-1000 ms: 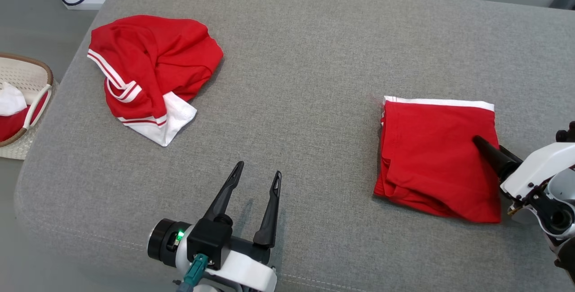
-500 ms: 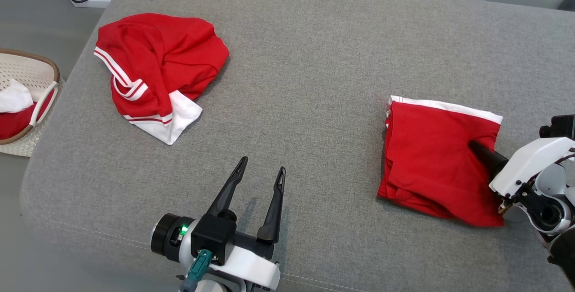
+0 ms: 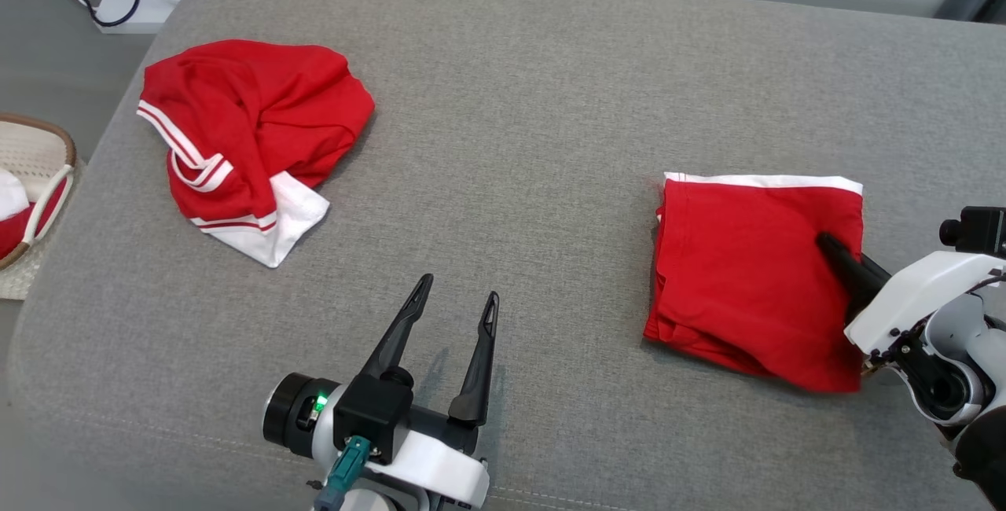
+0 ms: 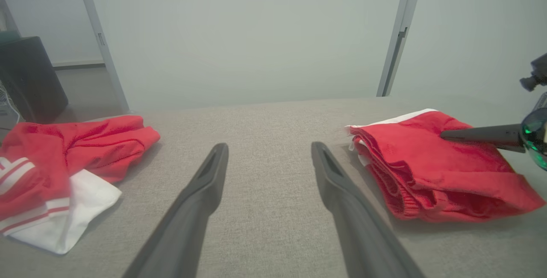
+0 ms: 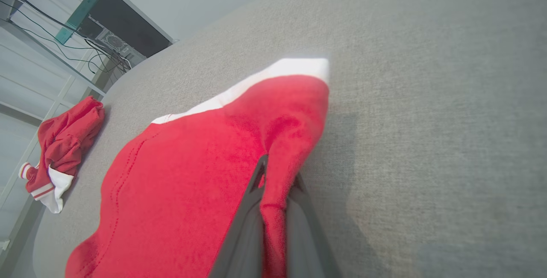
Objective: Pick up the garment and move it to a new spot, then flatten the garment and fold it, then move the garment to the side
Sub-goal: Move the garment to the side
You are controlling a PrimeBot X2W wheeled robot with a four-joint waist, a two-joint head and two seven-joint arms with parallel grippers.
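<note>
At the right-hand edge of the folded garment (image 3: 747,275), the right gripper (image 3: 845,255) has its jaws pressed together on a fold of red cloth. The right wrist view shows that fold standing up between the two dark fingers (image 5: 245,226). The fingers lie low and nearly level, pointing away from the robot and toward its left. Behind them the white wrist housing sits at the lower right of the head view, off the garment's edge. The garment itself is a red rectangle with a white band along its far edge. It lies on the right part of the grey cushion (image 3: 534,141), with layered folds showing along its left side.

The left gripper (image 3: 457,288) is well apart from it, near the cushion's front edge and about midway across. Its jaws are spread with nothing between them, and bare grey fabric shows in the gap. The fingers point away from the robot, leaning a little to its right. The black-and-white wrist behind them carries a small green light.

Farther out, a second red garment (image 3: 244,118) with white stripes and a white hem lies crumpled at the far left of the cushion. Beyond that edge, on the floor, stands a pale basket (image 3: 39,130) holding red and white cloth, and a white power strip (image 3: 130,4) with dark cables.
</note>
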